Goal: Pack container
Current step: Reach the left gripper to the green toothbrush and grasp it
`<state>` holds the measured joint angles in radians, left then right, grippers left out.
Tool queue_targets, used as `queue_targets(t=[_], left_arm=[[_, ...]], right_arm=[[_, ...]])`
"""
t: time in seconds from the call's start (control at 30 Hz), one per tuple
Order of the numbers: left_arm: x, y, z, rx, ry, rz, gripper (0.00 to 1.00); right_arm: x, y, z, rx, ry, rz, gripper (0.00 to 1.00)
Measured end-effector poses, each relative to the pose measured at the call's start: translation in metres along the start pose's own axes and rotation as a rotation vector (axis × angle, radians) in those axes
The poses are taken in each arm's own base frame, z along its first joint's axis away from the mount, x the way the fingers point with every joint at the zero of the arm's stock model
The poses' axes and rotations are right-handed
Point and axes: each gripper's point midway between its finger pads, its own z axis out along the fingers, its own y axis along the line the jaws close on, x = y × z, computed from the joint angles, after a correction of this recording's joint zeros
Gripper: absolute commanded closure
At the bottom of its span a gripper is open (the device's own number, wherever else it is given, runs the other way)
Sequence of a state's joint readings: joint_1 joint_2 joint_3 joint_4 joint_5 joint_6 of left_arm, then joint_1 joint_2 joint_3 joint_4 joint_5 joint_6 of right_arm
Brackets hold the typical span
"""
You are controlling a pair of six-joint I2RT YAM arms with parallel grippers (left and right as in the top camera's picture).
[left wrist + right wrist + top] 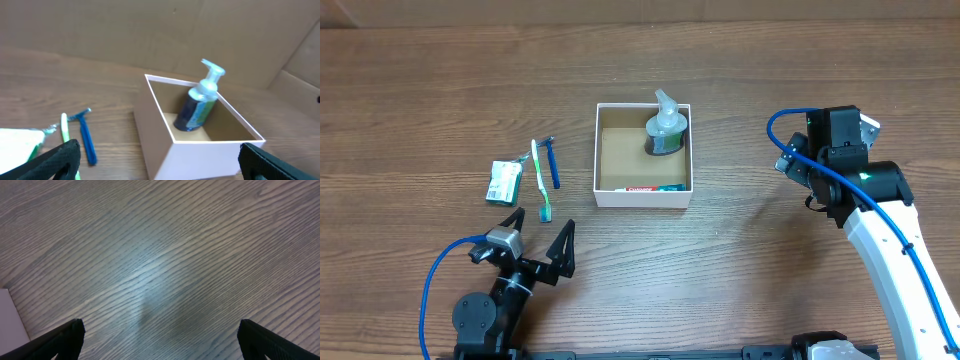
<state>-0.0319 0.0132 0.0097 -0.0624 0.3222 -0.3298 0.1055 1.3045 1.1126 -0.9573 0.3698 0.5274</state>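
Observation:
The container [642,198], a square white box with a brown inside, sits mid-table. A pump bottle [667,128] leans in its far right corner and a toothpaste tube [655,187] lies along its near wall. On the table to its left lie a blue razor [553,163], a green toothbrush [539,182] and a green-white packet [503,182]. My left gripper [542,240] is open near the front edge, short of the toothbrush. In the left wrist view the container [210,157] and bottle [197,107] are ahead. My right gripper [160,335] hangs open over bare wood to the container's right.
A brown cardboard wall [150,30] stands behind the table. The right arm's white link [895,250] runs along the right side toward the front edge. A white corner of the box [10,315] shows at the left edge of the right wrist view.

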Motion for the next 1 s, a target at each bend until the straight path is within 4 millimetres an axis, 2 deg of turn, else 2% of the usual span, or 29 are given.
queue_targets(t=[0.1, 0.23, 0.3, 0.43, 0.5, 0.6, 0.7, 0.83, 0.87, 1.0], left_arm=[[0.005, 0.004, -0.003, -0.038, 0.055, -0.044, 0.00], [0.026, 0.025, -0.012, -0.195, 0.221, -0.112, 0.00], [0.024, 0.030, -0.011, -0.246, 0.278, -0.118, 0.00], [-0.003, 0.031, 0.002, -0.306, 0.384, -0.100, 0.00], [-0.026, 0.031, 0.016, -0.337, 0.488, -0.080, 0.00], [-0.041, 0.032, 0.031, -0.366, 0.604, -0.077, 0.00], [-0.054, 0.036, 0.055, -0.386, 0.705, -0.083, 0.00], [-0.045, 0.040, 0.071, -0.382, 0.781, -0.110, 0.00], [-0.034, 0.043, 0.075, -0.380, 0.821, -0.126, 0.00], [-0.011, 0.052, 0.082, -0.391, 0.895, -0.151, 0.00]], right_arm=[[0.000, 0.000, 0.000, 0.001, 0.000, -0.001, 0.00], [0.000, 0.000, 0.000, 0.000, 0.001, 0.000, 0.00], [0.000, 0.000, 0.000, 0.000, 0.000, -0.001, 0.00], [0.000, 0.000, 0.000, 0.001, 0.001, -0.001, 0.00], [0.000, 0.000, 0.000, 0.001, 0.002, -0.001, 0.00], [0.000, 0.000, 0.000, 0.000, 0.001, -0.001, 0.00], [0.000, 0.000, 0.000, 0.000, 0.000, -0.001, 0.00], [0.000, 0.000, 0.000, 0.001, 0.001, -0.001, 0.00], [0.000, 0.000, 0.000, 0.000, 0.000, -0.001, 0.00], [0.000, 0.000, 0.000, 0.000, 0.001, -0.001, 0.00]])
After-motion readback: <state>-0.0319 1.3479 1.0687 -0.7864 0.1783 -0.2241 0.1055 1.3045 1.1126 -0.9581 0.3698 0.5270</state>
